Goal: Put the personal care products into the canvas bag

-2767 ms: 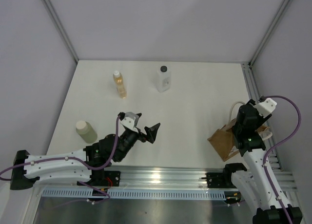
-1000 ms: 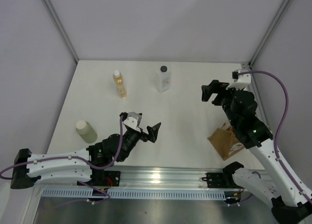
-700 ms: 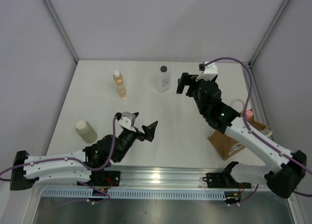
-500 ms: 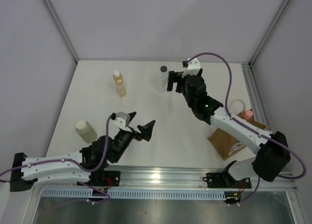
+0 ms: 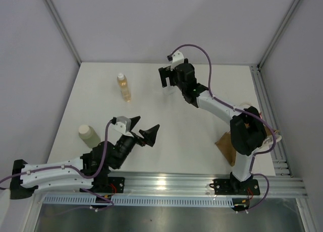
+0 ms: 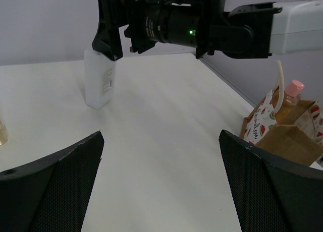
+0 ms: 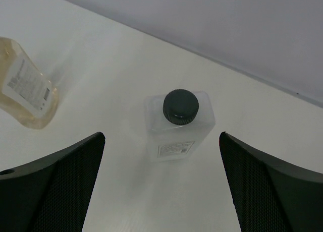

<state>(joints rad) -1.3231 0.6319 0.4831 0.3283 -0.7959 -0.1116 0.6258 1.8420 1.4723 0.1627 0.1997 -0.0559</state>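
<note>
Right gripper point(image 5: 167, 79), jaws spread wide and empty, above the upright clear squarish bottle with black cap point(image 7: 179, 126) at the far middle of the white table point(image 7: 262, 141), well apart from the tan canvas bag point(image 6: 282, 138): descend centred, straddle the flat sides below the cap, then close.

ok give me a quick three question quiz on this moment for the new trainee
1. True or false: the right claw is shut on the clear bottle.
2. Which one is already in the canvas bag? a) slim amber one b) pink-capped bottle c) pale-green one
3. How many bottles sit on the table outside the bag?

Key: 1. False: the right claw is open, not gripping the clear bottle. 2. b. 3. Three: the amber bottle, the clear bottle, the pale-green bottle.
</note>
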